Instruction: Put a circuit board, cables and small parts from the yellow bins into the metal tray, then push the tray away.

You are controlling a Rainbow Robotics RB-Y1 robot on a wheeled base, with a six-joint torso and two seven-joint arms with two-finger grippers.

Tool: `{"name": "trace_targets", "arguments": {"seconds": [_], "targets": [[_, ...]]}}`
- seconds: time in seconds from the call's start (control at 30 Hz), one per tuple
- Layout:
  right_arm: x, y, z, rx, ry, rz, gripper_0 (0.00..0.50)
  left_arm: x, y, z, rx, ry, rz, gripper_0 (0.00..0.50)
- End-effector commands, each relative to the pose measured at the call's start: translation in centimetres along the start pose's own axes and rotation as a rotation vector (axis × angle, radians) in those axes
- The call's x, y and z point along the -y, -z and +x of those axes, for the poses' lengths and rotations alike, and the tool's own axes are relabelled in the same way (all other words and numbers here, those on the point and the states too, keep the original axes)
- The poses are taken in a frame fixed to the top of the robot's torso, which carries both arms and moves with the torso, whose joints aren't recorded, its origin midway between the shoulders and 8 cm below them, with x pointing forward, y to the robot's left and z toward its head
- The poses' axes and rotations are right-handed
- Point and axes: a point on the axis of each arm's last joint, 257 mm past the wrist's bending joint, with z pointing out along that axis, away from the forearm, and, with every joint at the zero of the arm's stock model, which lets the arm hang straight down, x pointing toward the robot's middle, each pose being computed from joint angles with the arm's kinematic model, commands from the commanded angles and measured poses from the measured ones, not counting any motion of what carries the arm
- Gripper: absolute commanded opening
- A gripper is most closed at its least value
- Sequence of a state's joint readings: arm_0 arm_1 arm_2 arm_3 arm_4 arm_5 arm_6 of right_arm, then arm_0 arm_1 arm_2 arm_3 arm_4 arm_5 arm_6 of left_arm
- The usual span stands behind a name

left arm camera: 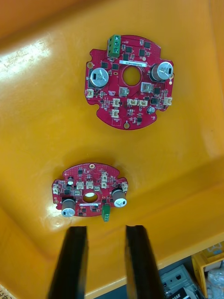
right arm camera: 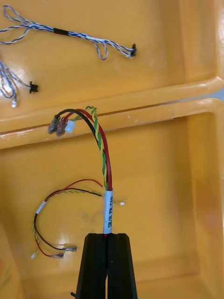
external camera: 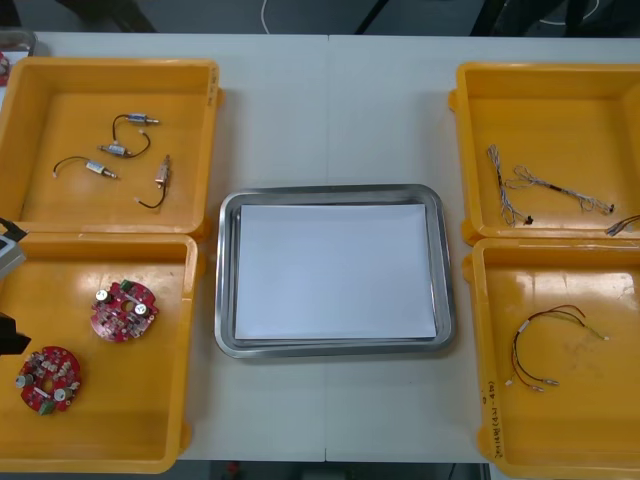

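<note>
My right gripper [right arm camera: 108, 237] is shut on the white-labelled end of a red and yellow cable [right arm camera: 103, 154], held up over the near right bin [right arm camera: 154, 187]. The cable's free plugs arch over the rim between the two right bins. A second red and yellow cable [right arm camera: 56, 219] lies on that bin's floor, also seen from the front [external camera: 555, 345]. My left gripper [left arm camera: 106, 230] hangs open just above the nearer of two round red circuit boards [left arm camera: 91, 196], with the other board [left arm camera: 128, 86] beyond. The metal tray [external camera: 445, 280], white inside, holds nothing.
The far right bin [external camera: 560, 100] holds twisted blue and white cables [external camera: 530, 190]. Small metal parts with black cables [external camera: 120, 150] lie in the far left bin [external camera: 30, 120]. Both boards [external camera: 123, 309] lie in the near left bin [external camera: 150, 420]. The left arm [external camera: 8, 255] shows at the table's left edge.
</note>
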State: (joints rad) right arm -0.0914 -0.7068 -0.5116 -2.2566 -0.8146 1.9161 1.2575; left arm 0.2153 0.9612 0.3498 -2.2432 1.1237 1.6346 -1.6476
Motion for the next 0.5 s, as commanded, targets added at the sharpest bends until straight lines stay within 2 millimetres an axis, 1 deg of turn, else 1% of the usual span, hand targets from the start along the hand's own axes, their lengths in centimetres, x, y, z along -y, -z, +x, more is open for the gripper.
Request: {"name": "trace_targets", "arguments": {"seconds": [0.03, 0.13, 0.23, 0.3, 0.33, 0.4, 0.5], "targets": [[-0.1, 3.3, -1.4, 0.075, 0.076, 0.031, 0.0, -0.5, 1.5, -1.3, 0.03, -0.057, -0.03, 0.5], [-1.2, 4.1, -1.5, 0.095, 0.124, 0.02, 0.0, -0.4, 1.5, -1.2, 0.028, -0.058, -0.026, 0.5], [-3.0, 5.0, -1.3, 0.11, 0.192, -0.011, 0.0, -0.2, 1.3, -0.7, 0.022, -0.054, -0.019, 0.5], [-3.7, 5.2, -1.0, 0.11, 0.222, -0.028, 0.0, -0.2, 1.1, -0.5, 0.022, -0.048, -0.016, 0.5], [-3.7, 5.2, -1.0, 0.11, 0.222, -0.028, 0.0, -0.2, 1.1, -0.5, 0.022, -0.048, -0.016, 0.5], [-5.0, 5.6, -0.4, 0.103, 0.276, -0.058, 0.0, -0.1, 0.7, -0.2, 0.029, -0.04, -0.011, 0.5], [-6.0, 5.9, 0.1, 0.096, 0.327, -0.078, 0.0, 0.1, 0.3, 0.3, 0.026, -0.035, -0.004, 0.5]]}}
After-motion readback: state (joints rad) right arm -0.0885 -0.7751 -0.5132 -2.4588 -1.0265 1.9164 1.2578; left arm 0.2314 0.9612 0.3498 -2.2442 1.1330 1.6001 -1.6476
